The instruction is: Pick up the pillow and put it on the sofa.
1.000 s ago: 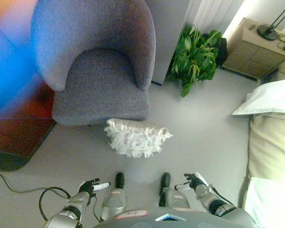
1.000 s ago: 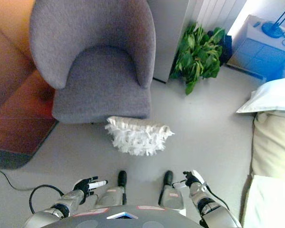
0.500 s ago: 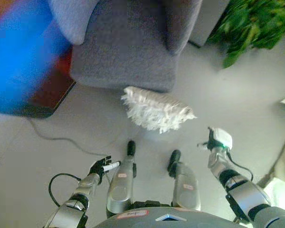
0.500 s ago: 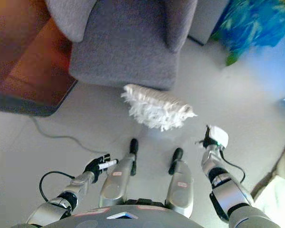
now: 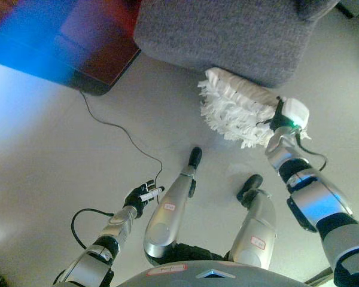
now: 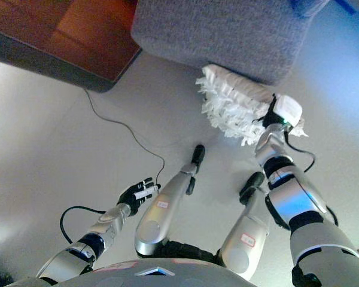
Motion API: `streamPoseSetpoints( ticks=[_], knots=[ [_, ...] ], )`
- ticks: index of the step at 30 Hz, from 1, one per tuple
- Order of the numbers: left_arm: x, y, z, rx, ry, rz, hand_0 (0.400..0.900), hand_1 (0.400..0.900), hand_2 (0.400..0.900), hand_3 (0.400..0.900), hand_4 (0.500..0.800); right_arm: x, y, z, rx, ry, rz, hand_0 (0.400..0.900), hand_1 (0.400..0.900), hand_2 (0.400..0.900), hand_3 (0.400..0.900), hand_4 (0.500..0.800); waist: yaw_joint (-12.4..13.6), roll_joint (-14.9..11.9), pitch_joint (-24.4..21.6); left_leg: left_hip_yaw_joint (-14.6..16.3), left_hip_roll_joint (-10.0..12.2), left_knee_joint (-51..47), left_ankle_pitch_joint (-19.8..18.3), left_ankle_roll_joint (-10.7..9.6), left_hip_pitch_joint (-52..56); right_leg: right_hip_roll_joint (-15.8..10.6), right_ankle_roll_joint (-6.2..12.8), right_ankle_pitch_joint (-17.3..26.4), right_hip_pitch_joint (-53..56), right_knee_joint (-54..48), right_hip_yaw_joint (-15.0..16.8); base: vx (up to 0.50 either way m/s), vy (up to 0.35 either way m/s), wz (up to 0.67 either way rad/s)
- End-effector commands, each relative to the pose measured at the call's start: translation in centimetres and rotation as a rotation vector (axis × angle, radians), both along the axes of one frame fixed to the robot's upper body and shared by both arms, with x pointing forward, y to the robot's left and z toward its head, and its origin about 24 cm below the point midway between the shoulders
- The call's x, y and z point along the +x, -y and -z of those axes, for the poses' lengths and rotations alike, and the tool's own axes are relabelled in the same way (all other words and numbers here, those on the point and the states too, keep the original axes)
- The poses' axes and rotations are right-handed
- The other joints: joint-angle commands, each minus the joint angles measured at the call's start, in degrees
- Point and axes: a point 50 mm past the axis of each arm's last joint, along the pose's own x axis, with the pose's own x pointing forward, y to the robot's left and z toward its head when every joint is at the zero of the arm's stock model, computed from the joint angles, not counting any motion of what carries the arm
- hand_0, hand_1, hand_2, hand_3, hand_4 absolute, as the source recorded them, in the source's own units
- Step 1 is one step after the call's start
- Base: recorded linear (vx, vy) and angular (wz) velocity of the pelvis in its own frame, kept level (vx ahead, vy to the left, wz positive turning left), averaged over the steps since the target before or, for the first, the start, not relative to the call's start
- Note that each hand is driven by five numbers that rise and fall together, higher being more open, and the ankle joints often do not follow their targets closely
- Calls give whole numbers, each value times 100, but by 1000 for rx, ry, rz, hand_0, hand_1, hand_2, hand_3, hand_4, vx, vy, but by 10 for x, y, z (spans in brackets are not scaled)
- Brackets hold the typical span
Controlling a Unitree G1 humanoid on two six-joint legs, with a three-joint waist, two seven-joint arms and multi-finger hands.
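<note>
The white fringed pillow [image 5: 236,110] lies on the grey floor, against the front of the grey sofa chair [image 5: 227,30] at the top of the view. My right hand [image 5: 277,118] is stretched forward and sits at the pillow's right end, touching its fringe; the hand itself is plainly visible. My left hand [image 5: 141,194] is open with straight fingers, low over the bare floor at the lower left, well apart from the pillow.
A dark reddish-brown piece of furniture stands on the floor to the left of the chair. Bare grey floor [image 5: 42,137] spreads to the left and between my hands.
The camera has dipped down and forward, so the chair and pillow sit higher in view. My right hand has reached forward from the floor area up to the pillow's right end. The left hand stays low.
</note>
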Motion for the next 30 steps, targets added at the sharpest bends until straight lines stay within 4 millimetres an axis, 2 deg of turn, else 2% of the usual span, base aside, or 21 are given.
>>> streamPoseSetpoints(
  ticks=[1,4,10,17,21,30],
  knots=[
    [-27,-25,7,4,-28,-99,900,900,900,900,800,3,33,-44,-117,125,90,900,900,900,900,800,40,179,-32,73,54,760,-740,269,-229,79,147,425,-184,-279,123,2,36,-8],
    [-38,-25,10,-20,-22,-116,900,900,900,900,800,6,40,-67,-148,192,117,900,900,900,900,800,46,285,11,92,35,1005,-792,307,-464,113,109,305,-414,-23,259,9,62,-11],
    [-49,-29,8,-87,8,-168,900,900,900,900,800,12,51,-97,-171,162,93,900,900,900,900,800,79,448,73,165,32,1254,-813,339,-770,158,59,173,-725,251,425,6,63,-8],
    [-55,-38,3,-155,61,-235,900,900,900,900,800,12,61,-113,-175,121,95,900,900,900,900,800,166,564,183,186,-22,1703,-931,409,-1156,146,-26,-7,-1091,750,545,-15,22,-2],
    [-55,-44,-1,-197,98,-276,900,900,900,900,800,12,65,-124,-165,106,87,900,900,900,900,800,187,634,234,222,-65,2160,-1078,434,-1478,104,-81,-131,-1389,1159,657,-45,20,6],
    [-64,-67,-15,-244,201,-325,900,900,900,900,800,17,66,-171,-295,24,27,900,900,900,900,800,264,764,349,279,-177,3698,-1626,498,-2498,83,-286,-587,-2367,2461,1022,-39,-4,7]
  ],
)
